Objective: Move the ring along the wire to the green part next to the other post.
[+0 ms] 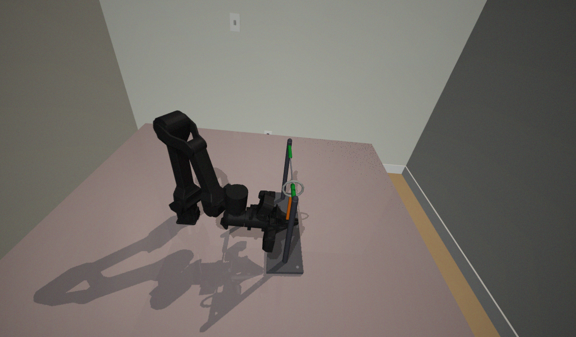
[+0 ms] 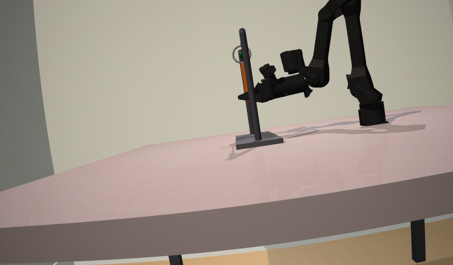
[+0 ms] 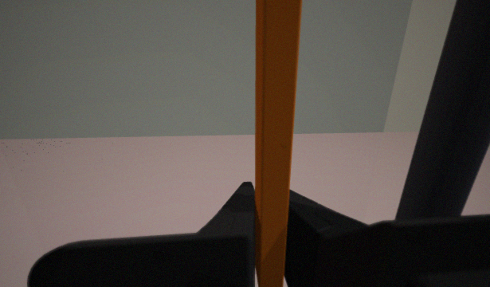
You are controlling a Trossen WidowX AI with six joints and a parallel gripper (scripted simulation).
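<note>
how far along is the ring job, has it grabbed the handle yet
Done: the gripper is shut on the orange handle, low on its length. In hand: the ring sits around the green part beside the near post, so no travel shows. Left: carry it along the thin grey wire without contact to the green part at the far post, release, and back away.
</note>
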